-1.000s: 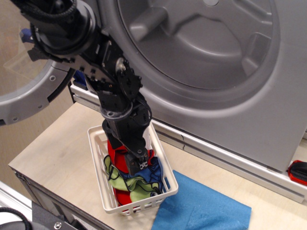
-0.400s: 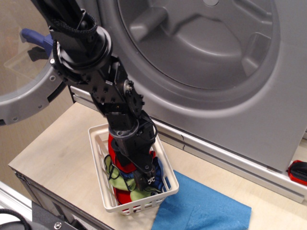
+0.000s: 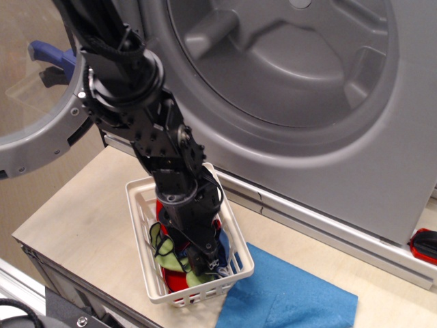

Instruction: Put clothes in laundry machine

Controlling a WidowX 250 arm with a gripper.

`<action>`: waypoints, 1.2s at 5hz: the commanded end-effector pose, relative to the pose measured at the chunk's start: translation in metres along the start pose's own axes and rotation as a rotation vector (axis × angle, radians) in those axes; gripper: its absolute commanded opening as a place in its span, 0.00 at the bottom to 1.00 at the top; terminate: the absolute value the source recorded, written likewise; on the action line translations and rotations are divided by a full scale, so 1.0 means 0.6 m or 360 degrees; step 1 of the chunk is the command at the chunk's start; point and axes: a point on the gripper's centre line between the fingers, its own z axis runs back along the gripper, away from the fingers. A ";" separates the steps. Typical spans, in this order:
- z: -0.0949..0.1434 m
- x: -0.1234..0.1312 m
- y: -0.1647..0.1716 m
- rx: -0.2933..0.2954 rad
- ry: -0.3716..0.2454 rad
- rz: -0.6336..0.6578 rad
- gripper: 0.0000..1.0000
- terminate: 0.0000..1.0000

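Observation:
The clothes (image 3: 172,261) lie bunched in a small white slatted basket (image 3: 162,292) on the wooden table: red, lime green and a bit of blue fabric show. My black arm reaches steeply down into the basket, and my gripper (image 3: 207,263) is pressed into the pile near the basket's front right corner. Its fingers are buried among the fabric, so I cannot tell whether they are open or shut. The grey laundry machine (image 3: 287,82) stands behind with its wide drum mouth open. Its round door (image 3: 37,147) hangs open at the left.
A flat blue cloth (image 3: 287,297) lies on the table (image 3: 82,219) right of the basket. A red and black object (image 3: 425,244) sits at the far right edge. The table's front edge drops off at lower left.
My arm has reached lower and further toward the basket's front right, pushing the gripper deeper into the clothes. The basket and clothes have barely shifted.

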 end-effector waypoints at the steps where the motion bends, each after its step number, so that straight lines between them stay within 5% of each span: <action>1: 0.024 0.003 0.006 0.0072 -0.0029 -0.0059 0.00 0.00; 2: 0.052 0.006 0.011 0.0246 -0.0114 -0.0078 0.00 0.00; 4: 0.157 0.030 0.007 0.0385 -0.0240 0.0036 0.00 0.00; 6: 0.231 0.072 -0.005 0.0348 -0.0386 0.0098 0.00 0.00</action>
